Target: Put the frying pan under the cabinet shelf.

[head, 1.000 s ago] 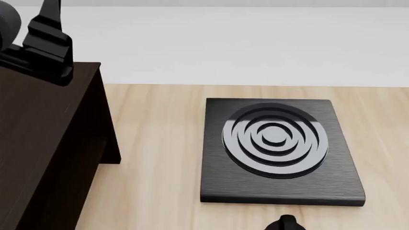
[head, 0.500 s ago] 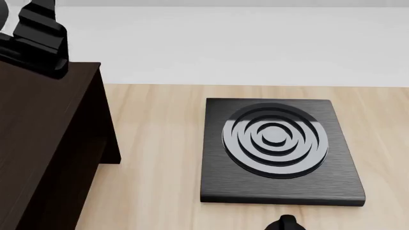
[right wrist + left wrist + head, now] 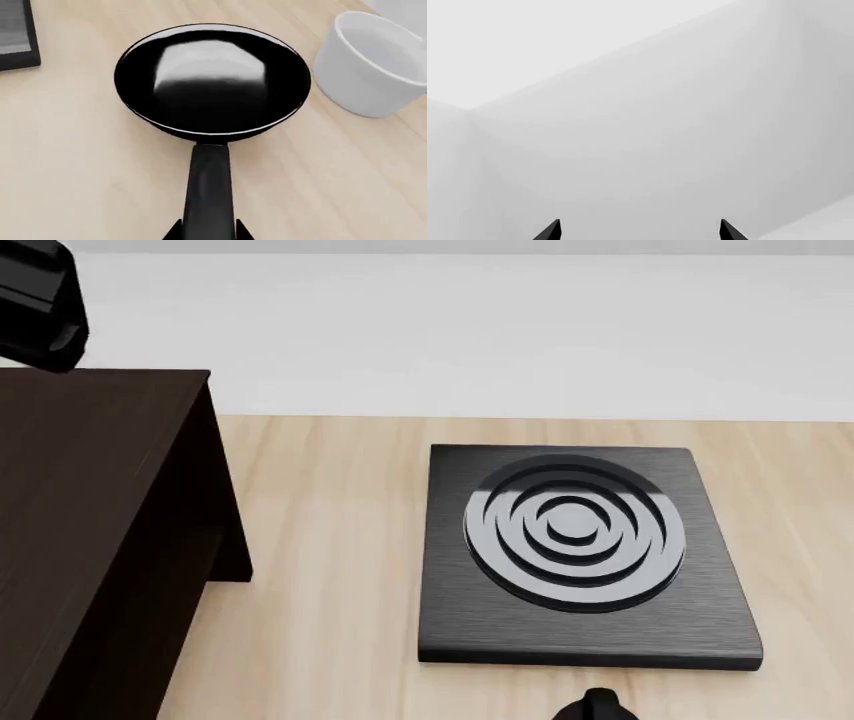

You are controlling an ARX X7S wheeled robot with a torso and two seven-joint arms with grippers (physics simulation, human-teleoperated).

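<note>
The frying pan (image 3: 212, 80), round and black with a whitish sheen inside, shows only in the right wrist view, over the wooden table top. Its long black handle (image 3: 209, 185) runs back to my right gripper (image 3: 208, 231), whose two tips press against the handle's sides: shut on it. The cabinet shelf (image 3: 94, 530), a big dark brown box, fills the left of the head view. My left gripper (image 3: 639, 233) is open with nothing between its tips, facing only white wall. A black part of the left arm (image 3: 34, 300) hangs above the shelf's back corner.
A square black stove plate (image 3: 587, 640) with concentric rings lies mid-table, right of the shelf; its corner (image 3: 17, 35) shows beside the pan. A white bowl (image 3: 370, 65) stands close to the pan's other side. A small black part (image 3: 597, 706) peeks in at the head view's bottom edge.
The left arm has moved up and to the left above the shelf, mostly leaving the head view. Shelf and stove plate have not moved.
</note>
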